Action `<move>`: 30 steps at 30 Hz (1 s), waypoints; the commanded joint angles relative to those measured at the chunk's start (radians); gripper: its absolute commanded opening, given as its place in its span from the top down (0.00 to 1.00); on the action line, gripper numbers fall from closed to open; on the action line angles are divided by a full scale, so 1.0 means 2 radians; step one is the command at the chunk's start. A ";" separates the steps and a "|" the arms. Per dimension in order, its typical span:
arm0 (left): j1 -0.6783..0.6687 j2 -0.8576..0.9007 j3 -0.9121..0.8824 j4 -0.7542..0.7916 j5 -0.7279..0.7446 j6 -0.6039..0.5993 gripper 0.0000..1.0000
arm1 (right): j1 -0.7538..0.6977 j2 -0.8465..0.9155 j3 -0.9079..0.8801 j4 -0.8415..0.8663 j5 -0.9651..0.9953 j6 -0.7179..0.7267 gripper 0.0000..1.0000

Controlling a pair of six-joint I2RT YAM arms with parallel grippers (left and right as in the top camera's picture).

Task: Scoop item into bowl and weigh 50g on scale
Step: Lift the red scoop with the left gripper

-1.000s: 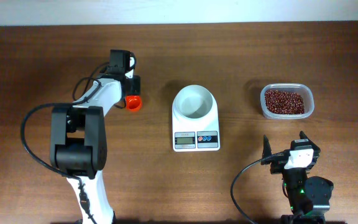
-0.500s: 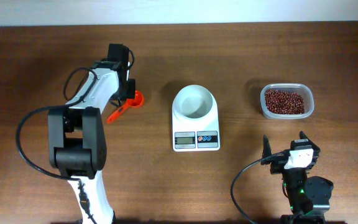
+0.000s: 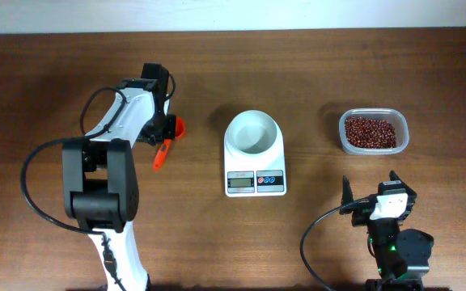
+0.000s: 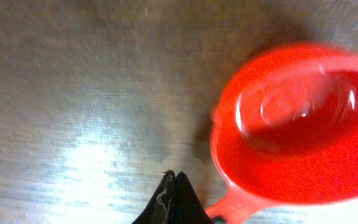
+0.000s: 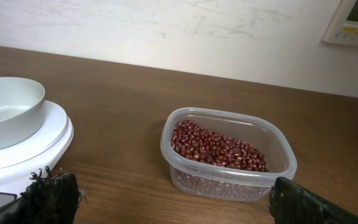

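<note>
Left jaws sit together just beside the orange plastic scoop (image 3: 176, 129), handle pointing back toward the arm bases; the small red-brown beans (image 3: 370, 132) lie far right, nearer the wide-apart right jaws.

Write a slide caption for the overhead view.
Left gripper shut beside the orange scoop, empty white bowl on the scale, beans in the clear container, right gripper open.
</note>
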 commanded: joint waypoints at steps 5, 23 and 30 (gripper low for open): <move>0.003 0.000 0.018 0.003 0.012 -0.007 0.95 | 0.002 0.000 -0.002 0.000 -0.003 0.001 0.01; 0.002 0.000 0.019 0.001 0.041 -0.015 0.97 | 0.002 0.000 -0.002 0.000 -0.003 0.001 0.01; 0.002 0.000 0.048 -0.031 -0.018 -0.014 0.93 | 0.002 0.000 -0.002 0.000 -0.003 0.001 0.01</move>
